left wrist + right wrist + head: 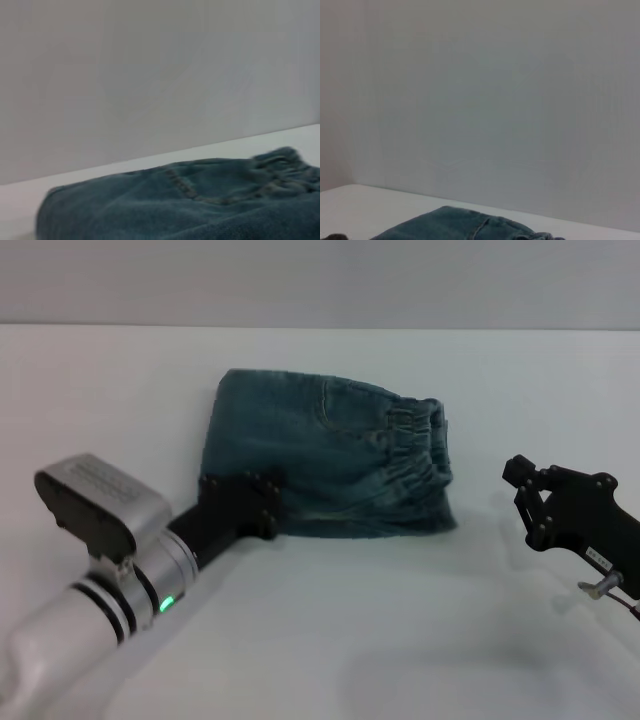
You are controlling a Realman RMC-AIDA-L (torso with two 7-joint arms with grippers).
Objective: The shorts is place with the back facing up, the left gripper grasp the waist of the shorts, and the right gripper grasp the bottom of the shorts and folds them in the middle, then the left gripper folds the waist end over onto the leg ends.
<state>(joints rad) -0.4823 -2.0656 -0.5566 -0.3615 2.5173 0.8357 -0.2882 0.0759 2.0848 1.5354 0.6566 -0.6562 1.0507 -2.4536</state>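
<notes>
On the bench [330,640] the shorts [330,465] lie as a compact folded stack, waist [415,440] on top toward my right end effector [520,480]. My left end effector [262,502] sits at the stack's near-left edge, touching denim; whether its fingers grip cloth I cannot tell. The right end effector hangs just beside the waist side, holding nothing, apparently clear so the fold stays undisturbed.

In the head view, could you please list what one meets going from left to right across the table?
The left gripper at the near left edge of the shorts → the folded shorts → the waist of the shorts on their right side → the right gripper, apart from the cloth.
</notes>
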